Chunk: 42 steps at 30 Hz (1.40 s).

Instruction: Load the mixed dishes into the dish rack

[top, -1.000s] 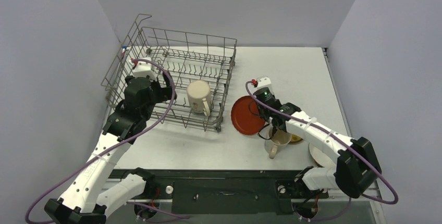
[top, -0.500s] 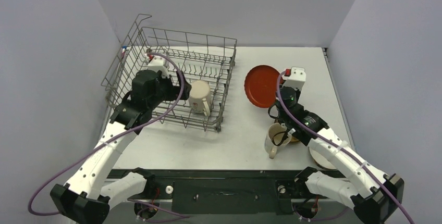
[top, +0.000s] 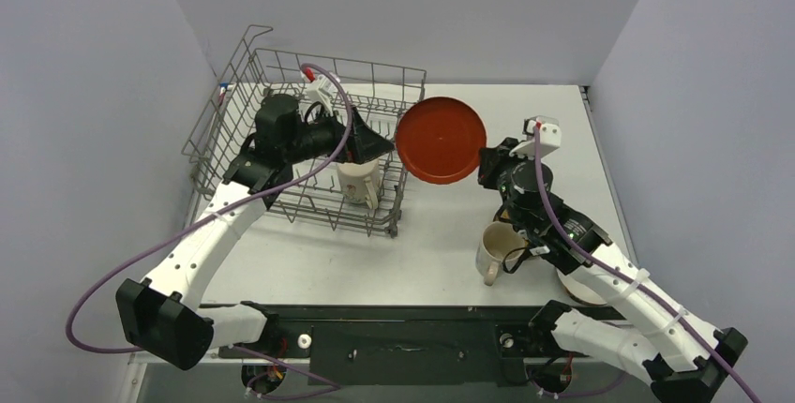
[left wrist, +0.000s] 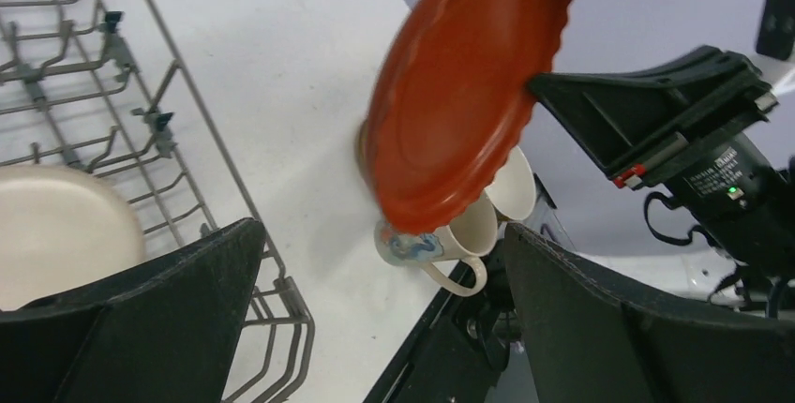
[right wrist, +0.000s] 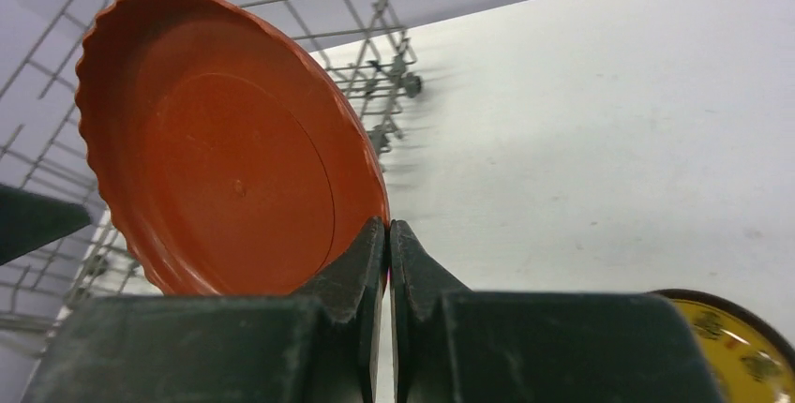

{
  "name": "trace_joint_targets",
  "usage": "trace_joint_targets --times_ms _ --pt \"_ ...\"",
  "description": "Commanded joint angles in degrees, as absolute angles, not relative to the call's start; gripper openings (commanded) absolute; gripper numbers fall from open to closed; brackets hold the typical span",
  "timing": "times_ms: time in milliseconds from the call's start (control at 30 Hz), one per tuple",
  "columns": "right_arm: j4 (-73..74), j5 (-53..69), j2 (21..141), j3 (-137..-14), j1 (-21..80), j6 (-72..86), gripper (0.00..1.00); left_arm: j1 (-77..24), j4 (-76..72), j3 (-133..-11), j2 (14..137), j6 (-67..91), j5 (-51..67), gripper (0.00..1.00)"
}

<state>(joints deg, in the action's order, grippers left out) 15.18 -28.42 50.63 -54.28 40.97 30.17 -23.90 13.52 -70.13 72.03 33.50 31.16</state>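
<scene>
Red plate is hanging face up in the air, just beside the right wall of the dish rack. I am gripping its rim with my right gripper, jaws pinched tight on it. My left gripper is hovering over the rack, jaws spread wide and holding nothing, above a cream mug sitting inside. Another mug is standing on the table near a yellow saucer.
</scene>
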Motion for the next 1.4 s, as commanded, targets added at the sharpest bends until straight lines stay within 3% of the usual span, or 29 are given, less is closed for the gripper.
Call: trace_joint_targets --times_ms 0,33,200,467,500,667,700,767,867,1000,1100,1367 --pt "8.86 -25.20 53.99 -57.71 43.86 34.47 0.00 -23.88 2.39 -67.38 71.37 35.52 41.48 1.00" --pt "8.47 -24.47 54.46 -57.90 44.04 34.77 0.00 -23.81 1.72 -66.55 70.77 35.69 41.40 1.00" --pt "5.18 -21.96 56.70 -58.51 44.88 36.72 0.00 -23.15 5.04 -65.55 69.31 33.13 37.65 0.81" --pt "2.76 -17.17 58.96 -58.89 45.76 36.77 0.00 -18.86 4.47 -63.47 67.49 35.08 36.12 0.39" --pt "2.51 -16.32 59.48 -59.02 45.78 36.67 0.00 -18.23 2.90 -62.82 67.45 35.65 37.22 0.29" --pt "2.58 -9.53 61.32 -60.44 45.80 33.96 0.00 -16.47 -2.94 -61.36 68.68 39.32 41.42 0.16" --pt "2.31 -9.25 61.41 -60.15 45.86 33.47 0.00 -16.14 -3.31 -61.29 68.84 40.02 42.32 0.08" --pt "1.82 -9.23 61.14 -59.42 45.79 33.36 0.13 -15.86 -4.18 -61.08 69.17 40.84 43.22 0.00" --pt "1.87 -8.44 60.79 -58.90 44.79 34.84 0.35 -15.82 -5.49 -60.60 69.63 41.27 43.91 0.00" --pt "2.06 -1.86 61.00 -58.50 40.80 39.85 0.50 -15.74 -8.11 -59.84 70.65 43.45 46.24 0.00" --pt "0.70 6.41 61.68 -57.78 38.47 43.66 0.52 -15.76 -10.75 -59.04 71.27 45.73 47.23 0.00" --pt "-10.41 8.47 60.80 -53.66 39.52 48.38 0.48 -15.34 -13.18 -58.50 72.79 48.70 48.81 0.00"
